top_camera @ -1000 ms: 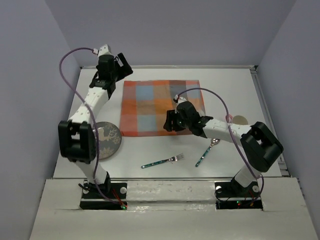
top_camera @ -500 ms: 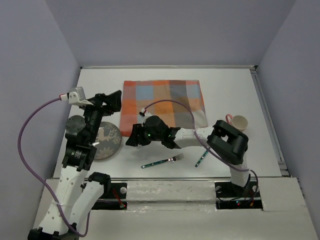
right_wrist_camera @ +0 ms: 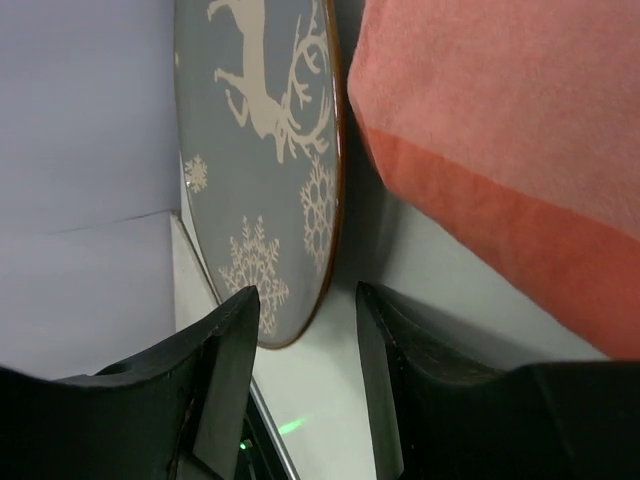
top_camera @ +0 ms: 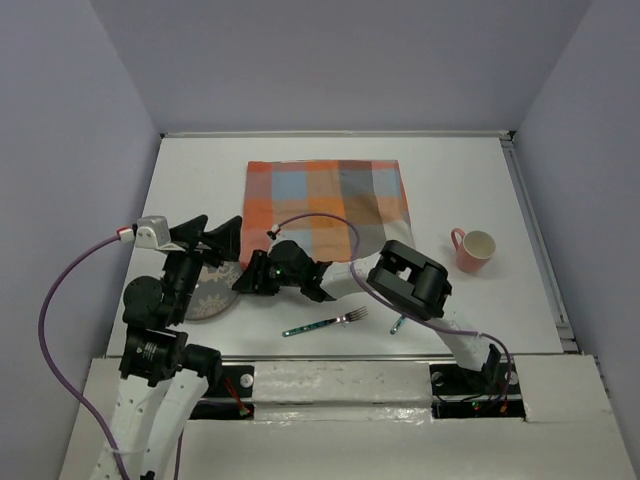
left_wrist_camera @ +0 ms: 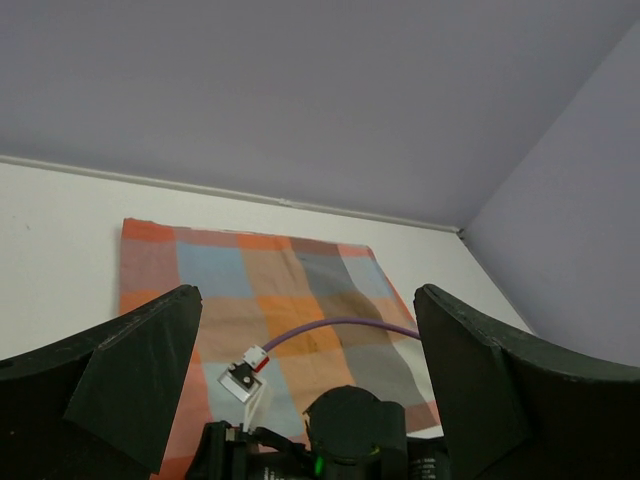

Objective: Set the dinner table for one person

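White and flat, the dinner table fills the room, with a checked placemat at its far side. By the left arm lies a grey plate with a reindeer on it. The right gripper has its jaws apart, one on each side of the plate's rim. The left gripper hangs above, jaws wide apart. A fork and a pink cup lie further right.

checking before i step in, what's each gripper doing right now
Left gripper: open, empty.
Right gripper: open, jaws either side of the plate rim, not clamped.
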